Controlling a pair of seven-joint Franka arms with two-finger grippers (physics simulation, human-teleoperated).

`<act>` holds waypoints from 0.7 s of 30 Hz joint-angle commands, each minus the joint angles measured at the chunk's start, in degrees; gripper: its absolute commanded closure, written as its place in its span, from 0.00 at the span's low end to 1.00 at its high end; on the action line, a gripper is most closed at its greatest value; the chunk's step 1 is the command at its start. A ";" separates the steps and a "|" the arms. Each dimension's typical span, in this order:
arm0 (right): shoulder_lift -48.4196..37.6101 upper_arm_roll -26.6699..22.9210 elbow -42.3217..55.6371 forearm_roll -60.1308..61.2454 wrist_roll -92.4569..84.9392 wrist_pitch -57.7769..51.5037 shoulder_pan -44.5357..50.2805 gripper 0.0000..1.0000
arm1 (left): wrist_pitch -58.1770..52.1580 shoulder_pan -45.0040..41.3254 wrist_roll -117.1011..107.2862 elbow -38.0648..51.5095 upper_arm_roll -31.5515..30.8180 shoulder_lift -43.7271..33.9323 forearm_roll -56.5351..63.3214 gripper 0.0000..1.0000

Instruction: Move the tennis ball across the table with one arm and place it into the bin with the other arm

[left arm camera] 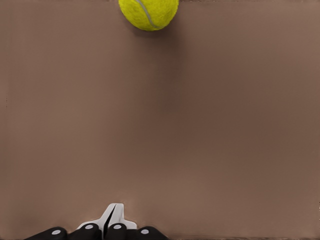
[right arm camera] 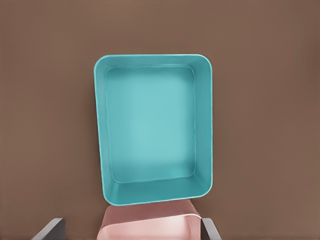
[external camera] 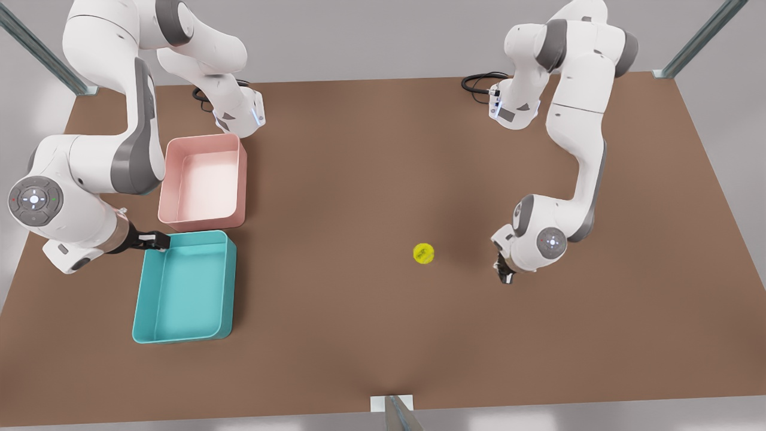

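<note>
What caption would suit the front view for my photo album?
Small yellow-green fuzzy tennis ball rests on brown table beside left gripper; right gripper waits at teal bin.

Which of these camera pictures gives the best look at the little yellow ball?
The left wrist view: the tennis ball looms large there, fuzz and seam plain, though its top is cut off. The front view shows the whole ball, small, alone on the brown table, beside the left end effector. The right wrist view looks at the teal bin.

A simulated robot lab: 2 white arms [external camera: 574,120] on a bare brown table [external camera: 359,179], grey walls.
</note>
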 commanded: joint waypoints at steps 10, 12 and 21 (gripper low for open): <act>17.90 0.43 3.97 7.06 38.07 13.08 20.46 0.00 | -56.05 -0.05 -103.64 24.01 6.99 -16.06 1.01 0.00; 20.36 0.26 0.82 7.06 45.36 23.17 24.06 0.00 | -55.78 -0.14 -103.82 24.01 6.73 -16.32 0.83 0.00; 7.27 -0.88 -33.56 6.27 46.07 52.28 24.77 0.00 | -56.13 0.04 -103.47 23.92 6.81 -16.50 0.66 0.00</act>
